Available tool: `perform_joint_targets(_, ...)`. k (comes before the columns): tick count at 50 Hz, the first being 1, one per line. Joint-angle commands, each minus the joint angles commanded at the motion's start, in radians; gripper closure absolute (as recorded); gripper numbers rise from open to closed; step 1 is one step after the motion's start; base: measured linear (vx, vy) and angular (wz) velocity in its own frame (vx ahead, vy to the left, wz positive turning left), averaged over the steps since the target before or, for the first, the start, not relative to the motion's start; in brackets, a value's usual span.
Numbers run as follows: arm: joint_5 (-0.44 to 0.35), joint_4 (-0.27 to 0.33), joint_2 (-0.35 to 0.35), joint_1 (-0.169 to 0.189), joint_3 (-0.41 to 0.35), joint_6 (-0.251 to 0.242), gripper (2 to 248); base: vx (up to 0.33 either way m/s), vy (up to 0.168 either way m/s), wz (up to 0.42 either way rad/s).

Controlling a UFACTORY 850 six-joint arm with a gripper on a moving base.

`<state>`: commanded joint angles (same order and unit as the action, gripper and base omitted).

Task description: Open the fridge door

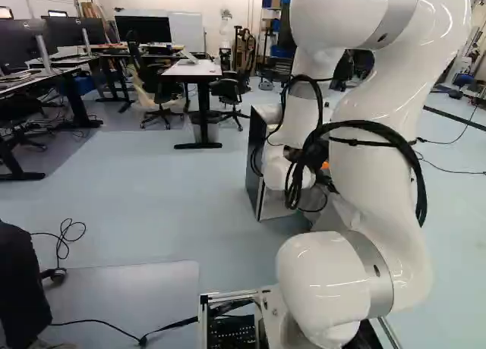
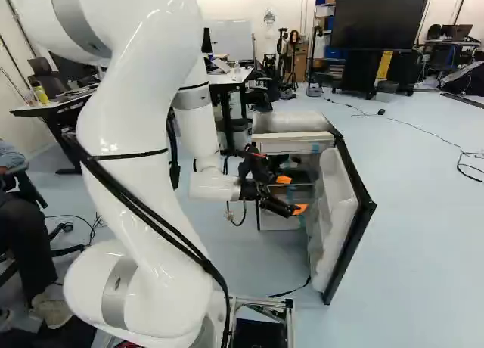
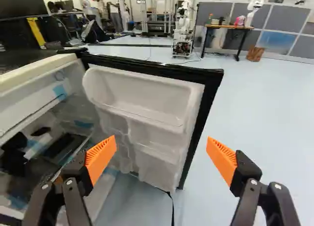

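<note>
- Holding gripper [image 3: 162,147] left of door [image 3: 142,98], orange pads [image 3: 100,159] wide apart, gripping nothing; likely placed for pushing against the inner side;
- At the right of fridge [image 2: 291,122], already swung well open; probably wanting little more;
- Facing left with shelved inner side; free edge pointing near; long axis seemingly upright

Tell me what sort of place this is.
Probably a robotics lab: another robot stands in the background past the open fridge door, and there are desks and monitors.
</note>
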<state>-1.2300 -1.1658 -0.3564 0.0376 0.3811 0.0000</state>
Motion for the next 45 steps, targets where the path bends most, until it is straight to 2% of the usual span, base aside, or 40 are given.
perform_joint_targets(21, 0.067, 0.217, 0.118, -0.007, -0.055, 0.0, 3, 0.0, 0.0, 0.0)
perform_joint_targets(45, 0.158, 0.514, 0.28, -0.017, -0.13, 0.0, 3, 0.0, 0.0, 0.0)
